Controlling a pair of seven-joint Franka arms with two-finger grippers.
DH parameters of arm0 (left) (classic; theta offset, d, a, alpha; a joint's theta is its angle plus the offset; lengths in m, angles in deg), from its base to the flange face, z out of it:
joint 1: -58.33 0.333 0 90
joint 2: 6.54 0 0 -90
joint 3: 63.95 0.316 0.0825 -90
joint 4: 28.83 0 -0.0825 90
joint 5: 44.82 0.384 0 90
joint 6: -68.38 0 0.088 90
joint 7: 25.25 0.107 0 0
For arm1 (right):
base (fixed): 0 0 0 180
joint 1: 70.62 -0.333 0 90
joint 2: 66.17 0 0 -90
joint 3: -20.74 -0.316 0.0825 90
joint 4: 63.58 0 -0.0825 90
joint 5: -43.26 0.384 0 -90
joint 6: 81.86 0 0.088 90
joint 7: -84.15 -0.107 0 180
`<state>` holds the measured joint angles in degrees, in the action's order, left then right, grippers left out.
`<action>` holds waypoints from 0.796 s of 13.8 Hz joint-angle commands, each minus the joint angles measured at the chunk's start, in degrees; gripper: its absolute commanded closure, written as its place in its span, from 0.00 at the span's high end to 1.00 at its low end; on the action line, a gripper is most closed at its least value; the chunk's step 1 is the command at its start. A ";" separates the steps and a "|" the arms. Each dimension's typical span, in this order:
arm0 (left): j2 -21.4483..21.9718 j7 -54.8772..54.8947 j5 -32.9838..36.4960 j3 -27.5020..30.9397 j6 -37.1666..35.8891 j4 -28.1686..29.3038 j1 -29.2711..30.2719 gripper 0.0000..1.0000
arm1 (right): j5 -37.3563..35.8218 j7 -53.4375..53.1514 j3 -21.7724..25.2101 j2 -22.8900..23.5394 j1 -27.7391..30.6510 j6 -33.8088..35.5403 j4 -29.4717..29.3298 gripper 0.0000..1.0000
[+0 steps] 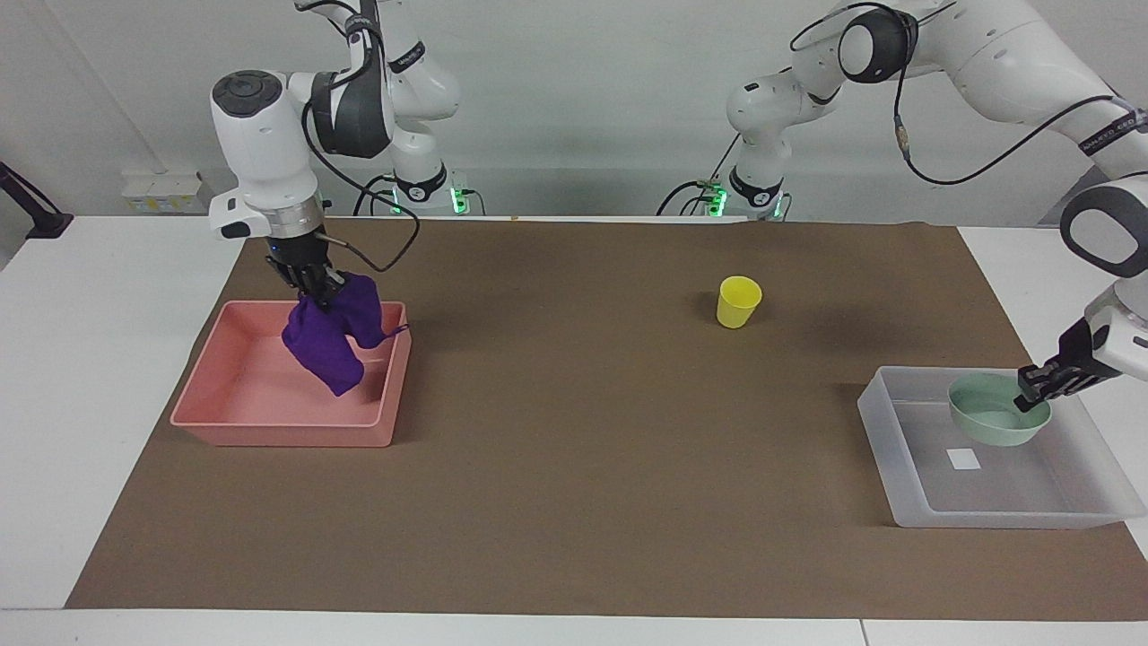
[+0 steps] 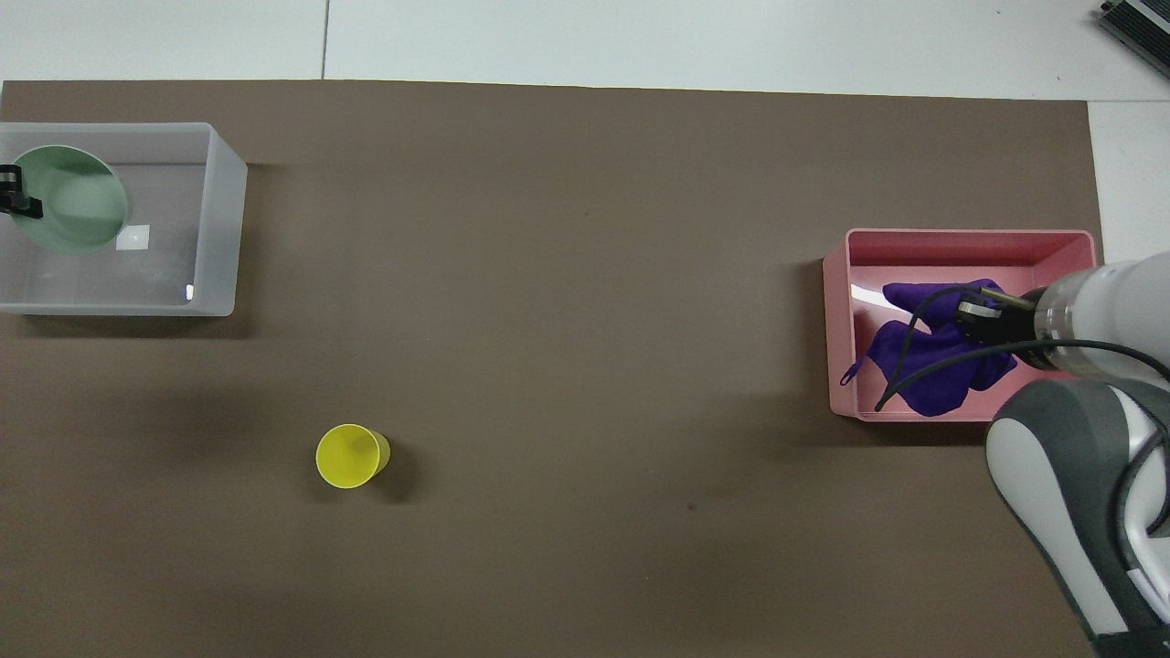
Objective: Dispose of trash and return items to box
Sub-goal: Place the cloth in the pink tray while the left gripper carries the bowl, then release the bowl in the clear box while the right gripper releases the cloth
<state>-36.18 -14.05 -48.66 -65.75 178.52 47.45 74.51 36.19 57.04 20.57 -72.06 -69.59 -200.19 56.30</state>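
My right gripper [image 1: 314, 285] is shut on the purple cloth [image 1: 327, 343], which hangs from it over the pink bin [image 1: 269, 432]. In the overhead view the cloth [image 2: 932, 370] and right gripper [image 2: 971, 315] lie over the bin [image 2: 960, 242]. My left gripper [image 1: 1031, 388] is shut on the rim of the mint-green bowl [image 1: 987, 420] and holds it, slightly tilted, over the translucent box [image 1: 987, 518]. The bowl does not touch the floor. It also shows in the overhead view [image 2: 69, 196] over the box [image 2: 219, 228]. The yellow cup [image 1: 738, 301] stands upright on the mat.
A brown mat [image 1: 583, 467] covers most of the white table. The cup [image 2: 350, 455] is nearer to the robots than the box. A white sticker [image 1: 964, 459] marks the box floor. The pink bin stands at the right arm's end, the box at the left arm's end.
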 commanded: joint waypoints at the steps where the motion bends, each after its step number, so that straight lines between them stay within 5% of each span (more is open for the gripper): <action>1: -4.89 0.74 -0.20 -0.05 3.15 -1.14 -0.88 0.00 | -0.05 0.74 -0.62 1.32 0.91 -2.69 0.71 0.15; 3: -6.30 1.01 0.15 -0.05 3.24 -0.35 0.17 0.00 | -0.05 0.92 -0.62 1.58 1.34 -2.70 0.45 0.49; 6: -7.35 0.83 1.54 -0.05 4.37 0.62 0.26 0.00 | -0.14 0.92 -0.62 1.58 2.31 -2.00 -0.60 0.85; 7: -7.80 0.83 1.82 -0.05 4.56 0.71 0.17 0.14 | -0.14 1.09 -0.62 1.58 2.31 -1.56 -1.65 1.00; 8: -8.32 0.83 1.82 -0.05 4.82 0.71 -0.26 0.99 | -0.14 1.18 -0.62 1.58 2.31 -0.95 -2.53 1.00; 11: -7.36 0.40 1.73 -0.05 5.35 0.27 -0.71 1.00 | -0.05 3.72 -0.80 1.58 1.88 7.29 -9.46 1.00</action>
<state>-44.29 -13.79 -47.75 -66.08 182.95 47.65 74.31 36.18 58.15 20.43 -70.33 -68.18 -198.32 51.69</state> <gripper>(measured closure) 0.586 0.018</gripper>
